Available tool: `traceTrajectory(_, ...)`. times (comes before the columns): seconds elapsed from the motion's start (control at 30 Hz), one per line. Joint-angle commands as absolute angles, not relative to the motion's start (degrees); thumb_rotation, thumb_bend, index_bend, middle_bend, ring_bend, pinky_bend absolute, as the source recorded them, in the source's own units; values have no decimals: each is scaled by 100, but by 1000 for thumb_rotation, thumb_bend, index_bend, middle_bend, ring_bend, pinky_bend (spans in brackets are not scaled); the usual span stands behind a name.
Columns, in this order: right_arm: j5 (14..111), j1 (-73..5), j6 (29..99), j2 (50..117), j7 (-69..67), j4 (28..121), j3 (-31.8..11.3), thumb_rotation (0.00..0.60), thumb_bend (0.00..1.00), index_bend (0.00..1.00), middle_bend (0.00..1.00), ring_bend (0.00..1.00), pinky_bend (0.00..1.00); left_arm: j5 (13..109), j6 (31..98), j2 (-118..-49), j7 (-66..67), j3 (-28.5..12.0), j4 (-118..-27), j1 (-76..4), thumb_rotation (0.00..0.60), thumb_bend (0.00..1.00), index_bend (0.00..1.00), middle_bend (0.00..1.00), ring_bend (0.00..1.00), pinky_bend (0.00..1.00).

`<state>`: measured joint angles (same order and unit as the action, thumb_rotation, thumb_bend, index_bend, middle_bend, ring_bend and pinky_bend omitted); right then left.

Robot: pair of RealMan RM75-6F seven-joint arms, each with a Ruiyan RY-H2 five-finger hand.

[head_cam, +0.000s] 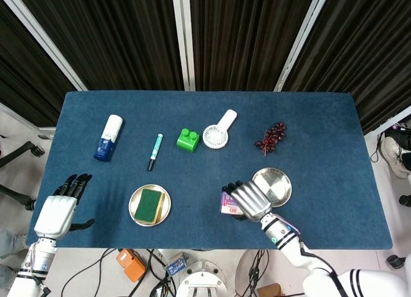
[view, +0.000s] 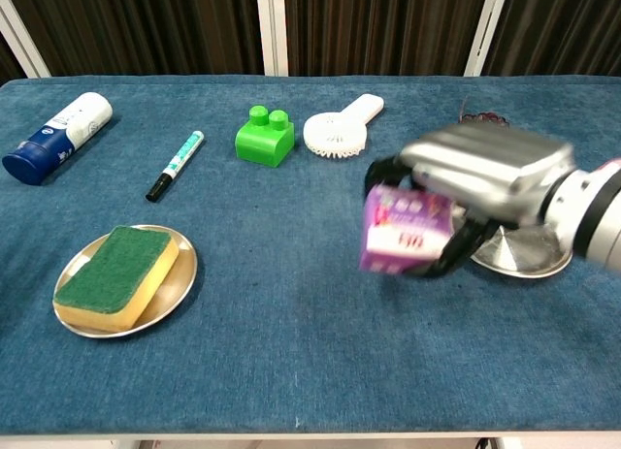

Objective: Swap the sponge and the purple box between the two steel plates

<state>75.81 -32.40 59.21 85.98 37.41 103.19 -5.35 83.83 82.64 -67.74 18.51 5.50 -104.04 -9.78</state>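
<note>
The right hand (view: 475, 192) grasps the purple box (view: 405, 228) by its sides, lifted beside the bare plate (head_cam: 275, 183). It looks like light, stiff cardboard, though blurred here. The left hand (head_cam: 59, 210) hangs empty, fingers apart; the soft sponge (view: 116, 276) sits on its plate (view: 178, 284).

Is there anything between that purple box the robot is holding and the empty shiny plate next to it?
Yes, the right hand itself. The right hand holds the purple box lifted off the table, just left of the empty steel plate, with the hand between them. The grapes lie farther back.
</note>
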Motion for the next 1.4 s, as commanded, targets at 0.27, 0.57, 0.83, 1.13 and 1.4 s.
traceTrajectory(0.27, 6741, -3238, 5703, 8009, 3427, 9715, -672, 600, 481, 542, 635, 625, 726, 8311, 8014, -6860, 1849, 428, -10282, -1015, 600, 0, 28, 62, 55, 263)
traceTrajectory(0.57, 6366, -3427, 5193, 7939, 3432, 9444, -427, 600, 477, 97, 285, 274, 349, 8331, 7961, -6905, 1906, 387, -10286, -981, 600, 0, 28, 61, 55, 263)
traceTrajectory(0.83, 6084, -3422, 5145, 7351, 3425, 10009, -238, 600, 223, 0, 5, 5, 81, 8483, 8065, -6818, 1711, 381, -10315, -893, 600, 0, 28, 61, 55, 263)
traceTrajectory(1.13, 8631, -1659, 8012, 6311, 2438, 10274, 613, 600, 193, 0, 0, 0, 0, 9350, 9154, -6674, 654, 713, -9681, -234, 600, 3, 28, 0, 0, 67)
traceTrajectory(1.4, 9043, -128, 9654, 6643, 1103, 8825, 1084, 600, 193, 0, 0, 0, 0, 9043, 9716, -7465, -728, 434, -8091, 233, 600, 20, 28, 0, 0, 56)
